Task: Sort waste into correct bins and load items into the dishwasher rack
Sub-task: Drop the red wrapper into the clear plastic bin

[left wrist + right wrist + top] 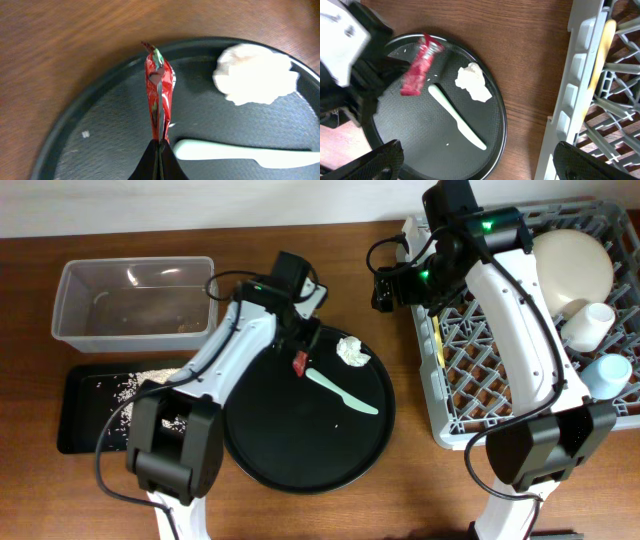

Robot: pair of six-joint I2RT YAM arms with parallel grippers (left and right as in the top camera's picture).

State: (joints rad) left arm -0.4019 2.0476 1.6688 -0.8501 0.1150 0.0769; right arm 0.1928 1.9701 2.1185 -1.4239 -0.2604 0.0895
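wrapper is pinched tight in the left gripper, just over the round tray. paper ball and green knife lie on it, not sorted yet. plate, white cup, blue cup and yellow spoon sit in the rack. right gripper is wide apart, empty.

No word, label, brand or number can be read in any of my three views. The red wrapper, pinched between the tips of my left gripper, carries printed patches of green and white, but they are too blurred and creased to read.
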